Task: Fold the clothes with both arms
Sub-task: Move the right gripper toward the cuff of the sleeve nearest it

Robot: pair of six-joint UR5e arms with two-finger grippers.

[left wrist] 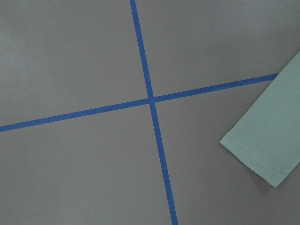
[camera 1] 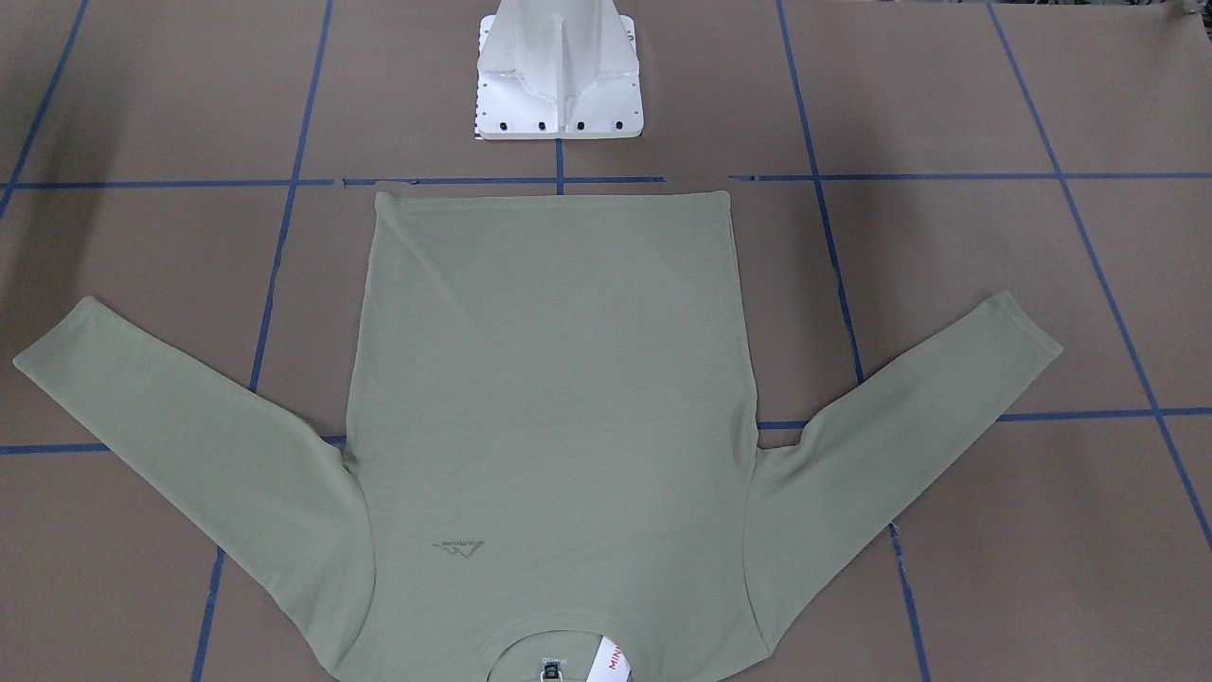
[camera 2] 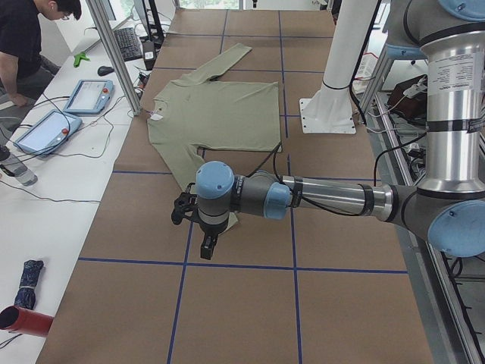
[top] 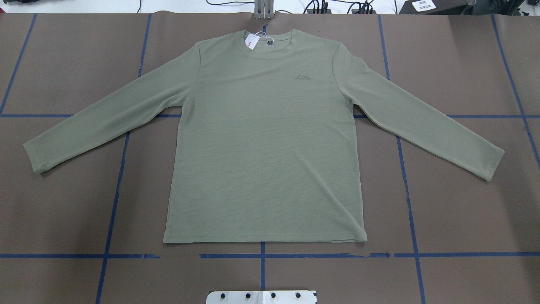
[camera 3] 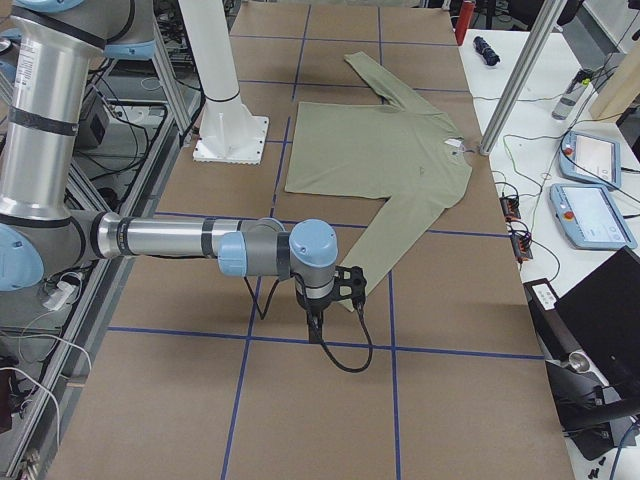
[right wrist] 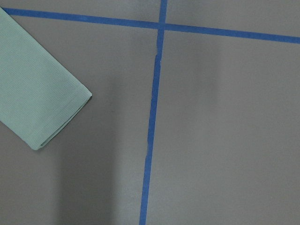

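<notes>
The sage-green long-sleeved shirt (top: 265,147) lies flat and face up on the brown table, sleeves spread, hem toward the robot base. Its chest logo (top: 302,77), dark neck label (top: 268,41) and white hang tag (top: 251,42) show at the collar. My left gripper (camera 2: 186,210) hovers above the table just past the left sleeve's cuff (left wrist: 267,145). My right gripper (camera 3: 350,283) hovers just past the right sleeve's cuff (right wrist: 42,103). Both grippers show only in the side views, so I cannot tell whether they are open or shut.
The white pedestal base (camera 1: 559,80) stands behind the shirt's hem. Blue tape lines (top: 261,255) grid the table. A side table beyond the collar holds tablets (camera 2: 91,95) and cables, with an operator (camera 2: 23,38) seated there. Aluminium posts (camera 3: 510,90) stand at that edge.
</notes>
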